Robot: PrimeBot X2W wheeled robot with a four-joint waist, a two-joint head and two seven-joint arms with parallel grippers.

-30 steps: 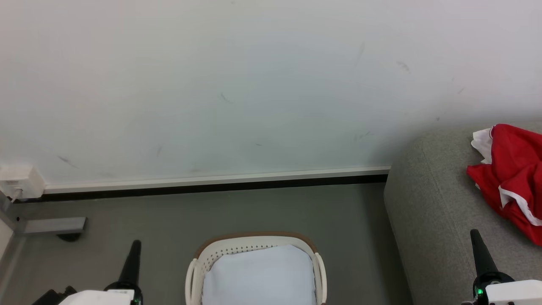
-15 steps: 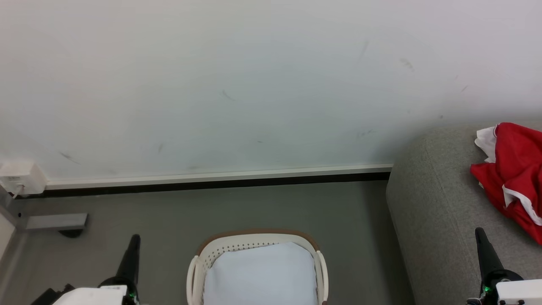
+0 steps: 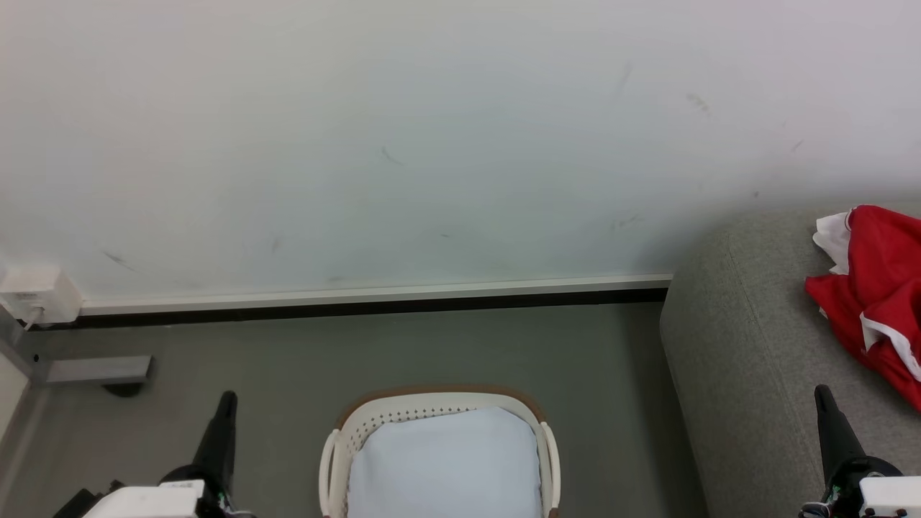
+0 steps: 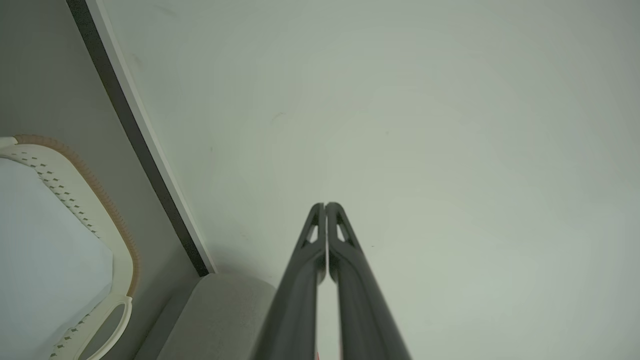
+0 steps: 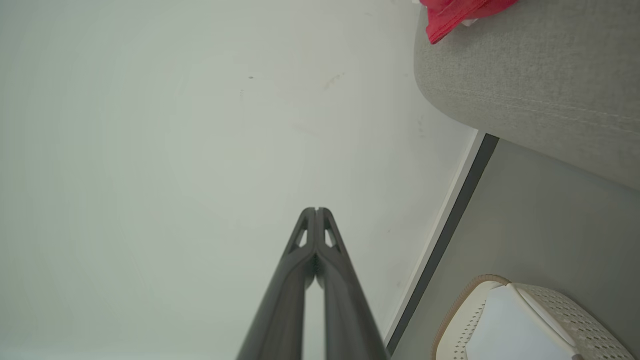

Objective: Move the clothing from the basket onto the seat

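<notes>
The red clothing (image 3: 879, 295) with white trim lies crumpled on the grey seat (image 3: 741, 360) at the right edge; a corner of the clothing (image 5: 457, 14) shows in the right wrist view. The cream basket (image 3: 439, 421) stands on the floor at bottom centre, with just its white cloth liner (image 3: 442, 467) inside. My left gripper (image 3: 228, 398) is shut and empty, low at the left of the basket. My right gripper (image 3: 822, 392) is shut and empty over the seat's front, below the clothing. In both wrist views the fingers (image 4: 325, 206) (image 5: 316, 210) point at the wall, pressed together.
A pale wall with a white and black skirting board (image 3: 360, 302) runs behind the basket. A white socket box (image 3: 36, 295) and a grey metal bracket (image 3: 93, 370) sit at the far left. Grey floor (image 3: 432, 349) lies between basket and wall.
The head view has drifted slightly, so the whole scene sits a little to the right and the wall marks a little higher. Both grippers stay shut and low.
</notes>
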